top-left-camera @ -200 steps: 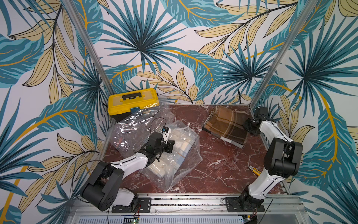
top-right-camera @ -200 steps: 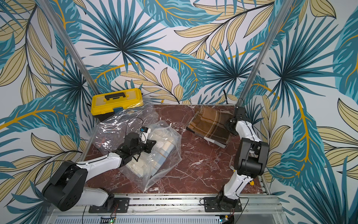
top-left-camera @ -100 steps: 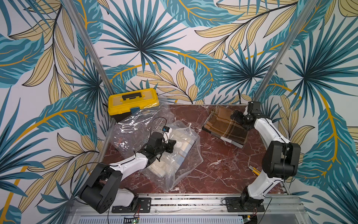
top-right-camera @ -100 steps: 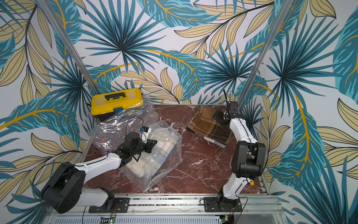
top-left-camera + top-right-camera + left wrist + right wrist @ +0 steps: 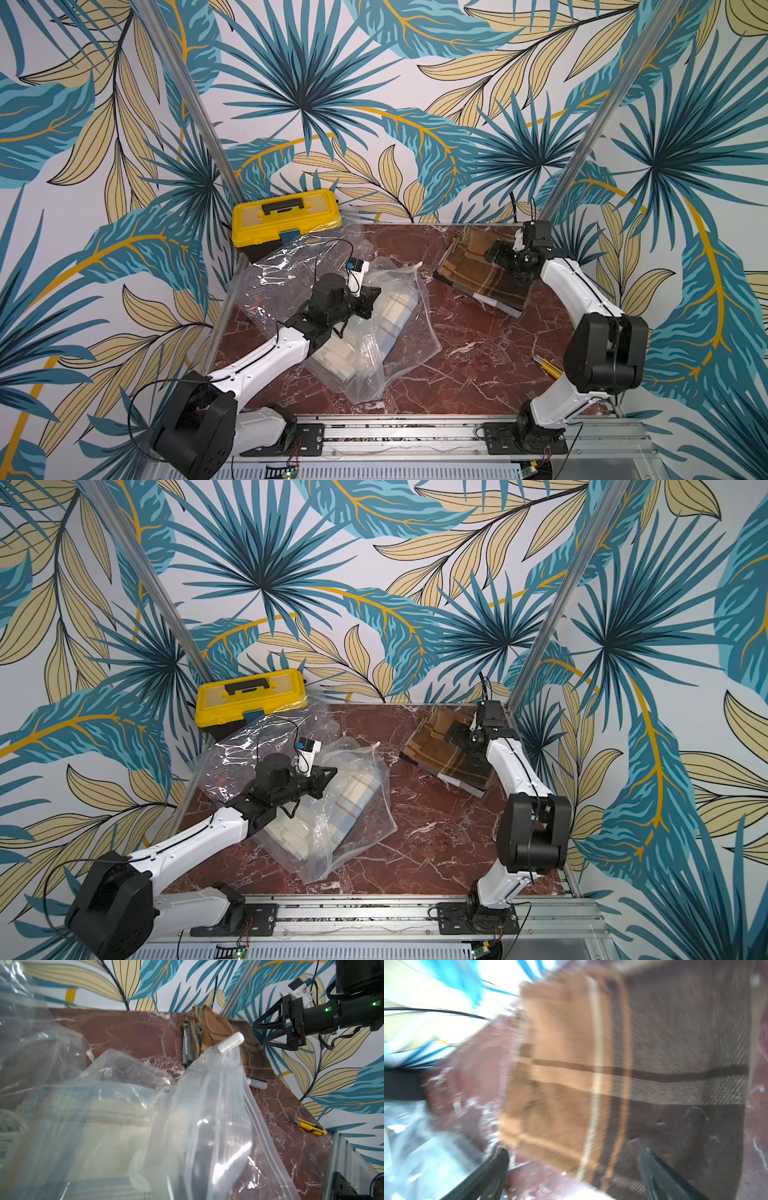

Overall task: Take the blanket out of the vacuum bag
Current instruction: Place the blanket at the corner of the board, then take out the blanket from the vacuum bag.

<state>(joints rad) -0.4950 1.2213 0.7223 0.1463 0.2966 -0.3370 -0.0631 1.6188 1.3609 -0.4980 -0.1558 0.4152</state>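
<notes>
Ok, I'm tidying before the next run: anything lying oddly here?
A yellow utility knife lies loose near the table edge by the right arm's base, and a crumpled clear bag leans against the yellow toolbox.

I see a crinkly clear plastic vacuum bag [image 5: 207,1115] up close, with a white plastic slider clip [image 5: 231,1042] on its raised zip edge and a folded cream-and-blue plaid blanket [image 5: 108,1113] inside. Beyond it, a folded brown plaid blanket [image 5: 224,1028] rests on the red marble table [image 5: 128,1032]. The black right gripper [image 5: 257,1033] hovers beside it with its jaws apart. A yellow-and-black utility knife [image 5: 309,1126] lies nearer.
</notes>
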